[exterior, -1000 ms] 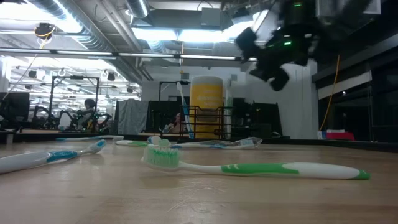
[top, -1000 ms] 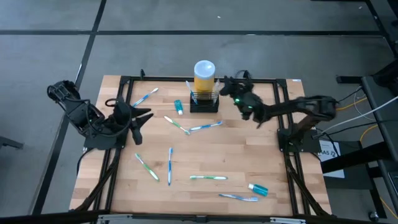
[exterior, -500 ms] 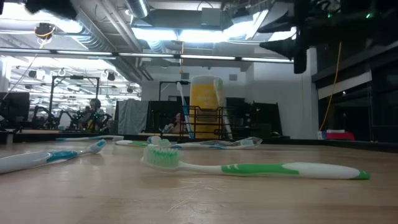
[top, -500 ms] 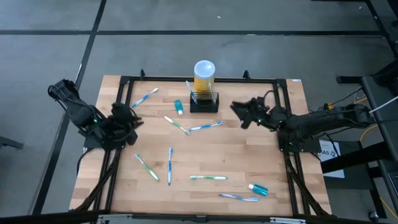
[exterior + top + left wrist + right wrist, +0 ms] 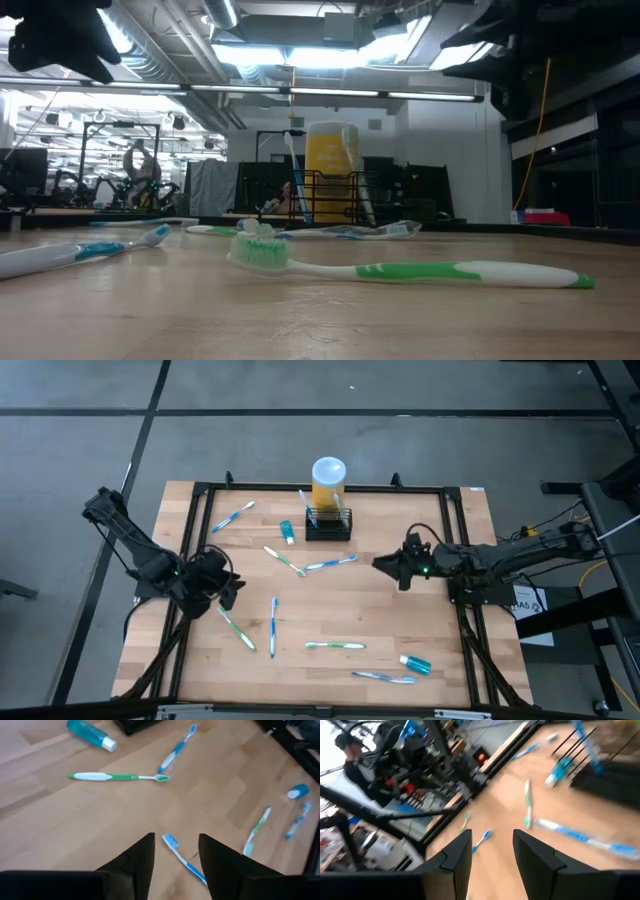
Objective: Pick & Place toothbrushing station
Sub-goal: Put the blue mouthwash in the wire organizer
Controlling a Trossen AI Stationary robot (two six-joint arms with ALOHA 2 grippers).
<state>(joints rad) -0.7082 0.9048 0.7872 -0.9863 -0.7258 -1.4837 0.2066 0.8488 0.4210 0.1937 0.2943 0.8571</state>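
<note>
Right gripper [image 5: 388, 566] now hangs high over the table's right half, well apart from the toothbrushing station [image 5: 328, 523]; a second ago it was beside the station's right side, so it has pulled back. Its fingers [image 5: 452, 855] are parted in its wrist view with nothing between them. Left gripper [image 5: 228, 588] has swung in from the left rail toward the near-left toothbrushes; fingers [image 5: 142, 857] parted, empty, a blue toothbrush [image 5: 182, 859] lying past the tips. Station stands upright at the far middle edge, against the yellow cylinder [image 5: 329, 478], at least one brush already in it. Judgement: one drop-off looks finished, and the left arm looks set for the next pick; seven toothbrushes remain loose.
</note>
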